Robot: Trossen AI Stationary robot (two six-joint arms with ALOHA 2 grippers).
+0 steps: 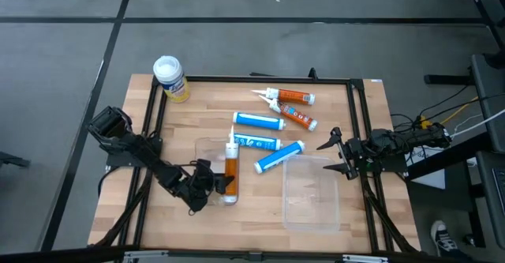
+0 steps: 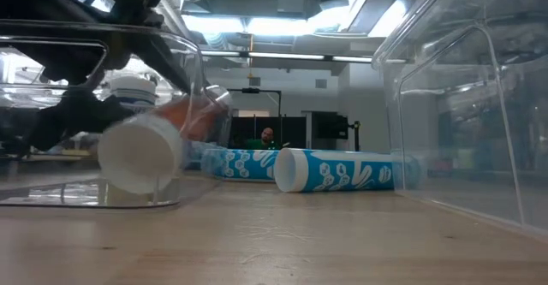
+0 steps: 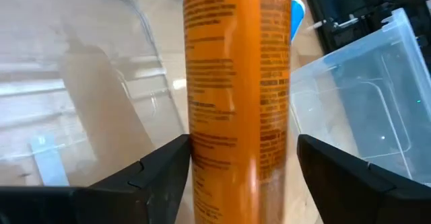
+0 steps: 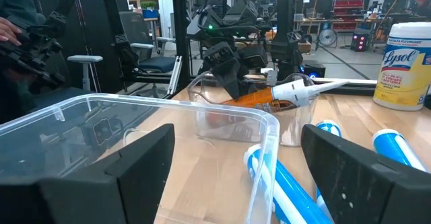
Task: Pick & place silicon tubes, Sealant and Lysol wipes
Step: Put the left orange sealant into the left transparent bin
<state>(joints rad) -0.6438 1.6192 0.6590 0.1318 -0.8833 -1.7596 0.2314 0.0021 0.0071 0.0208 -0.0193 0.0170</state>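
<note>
An orange tube (image 1: 230,170) lies in the small clear bin (image 1: 207,147) just left of the counter's (image 1: 181,121) middle, between the left gripper's (image 1: 211,185) released fingers. The larger clear bin (image 1: 312,193) holds nothing. The right gripper (image 1: 334,154) waits, fingers spread. The yellow "Lysol" wipes (image 4: 405,66) stand at the far left corner.

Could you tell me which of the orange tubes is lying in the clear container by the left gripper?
It is the large orange tube, lying between the open fingers of the left gripper. The two smaller orange tubes lie on bare wood near the table's far edge.
</note>
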